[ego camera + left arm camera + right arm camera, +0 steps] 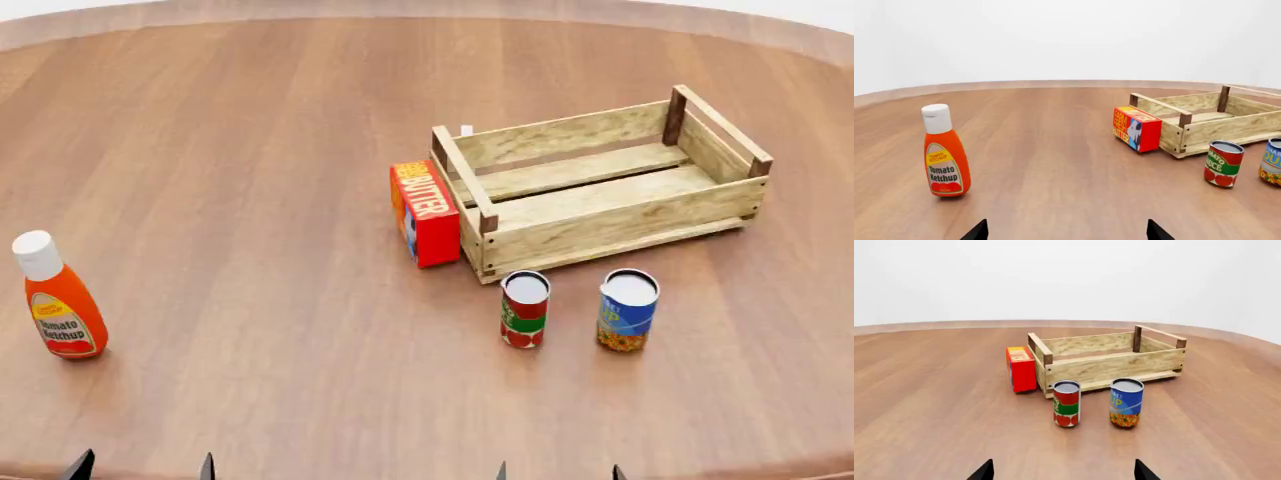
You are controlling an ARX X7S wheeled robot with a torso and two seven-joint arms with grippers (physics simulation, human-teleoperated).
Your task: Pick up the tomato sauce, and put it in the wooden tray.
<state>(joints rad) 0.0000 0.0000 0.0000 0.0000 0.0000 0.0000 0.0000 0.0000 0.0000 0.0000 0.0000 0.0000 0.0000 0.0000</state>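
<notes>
Round wooden table [267,150], white wall [1067,275]

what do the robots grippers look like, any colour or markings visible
Little shows: only dark, nearly black, pointed tips of the fingers at the frame bottoms, on the left gripper and right gripper. No cables, markings or arm links visible.

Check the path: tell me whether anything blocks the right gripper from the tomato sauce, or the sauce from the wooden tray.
Nothing visible does. Bare tabletop lies between the right gripper and the tomato sauce. The blue-and-yellow can stands beside it, apart. The wooden tray sits directly behind, open-topped.
</notes>
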